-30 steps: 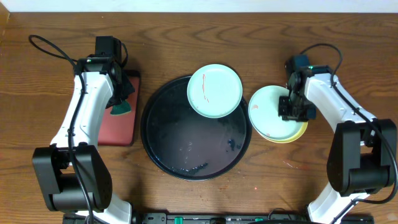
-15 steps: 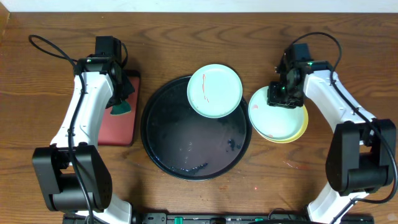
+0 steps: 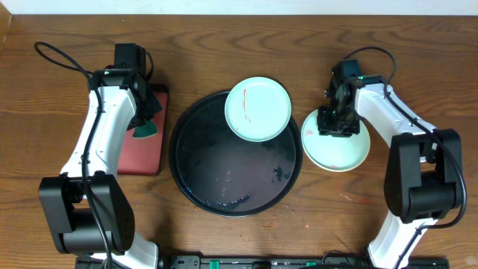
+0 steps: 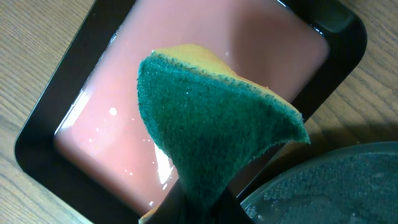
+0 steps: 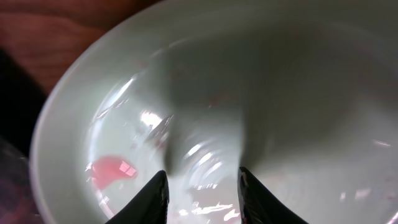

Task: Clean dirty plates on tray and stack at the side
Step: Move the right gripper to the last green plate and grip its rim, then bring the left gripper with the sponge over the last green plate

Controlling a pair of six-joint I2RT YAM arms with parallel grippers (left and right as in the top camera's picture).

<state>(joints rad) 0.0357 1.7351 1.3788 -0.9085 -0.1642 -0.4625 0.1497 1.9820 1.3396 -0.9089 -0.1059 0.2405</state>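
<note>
The black tray (image 3: 224, 161) lies mid-table. A mint-blue plate (image 3: 258, 109) with a thin red smear rests on its upper right rim. A second mint-blue plate (image 3: 337, 149) lies on the wood right of the tray; no yellow plate shows. My right gripper (image 3: 334, 121) hovers over this plate's upper left part. In the right wrist view it (image 5: 202, 202) is open and empty just above the plate (image 5: 280, 93), which has a red smear (image 5: 112, 169). My left gripper (image 3: 146, 112) is shut on a green and yellow sponge (image 4: 217, 143) over the red tray (image 4: 186, 62).
The red rectangular tray (image 3: 142, 149) lies left of the black tray, whose wet rim shows in the left wrist view (image 4: 336, 186). Bare wood tabletop (image 3: 418, 60) surrounds everything. Small red specks (image 3: 351, 197) lie on the wood at front right.
My right gripper has moved left and up across the right-hand plate. The mint plate has slid so the yellow rim that showed beneath it is now covered. The left arm has not moved.
</note>
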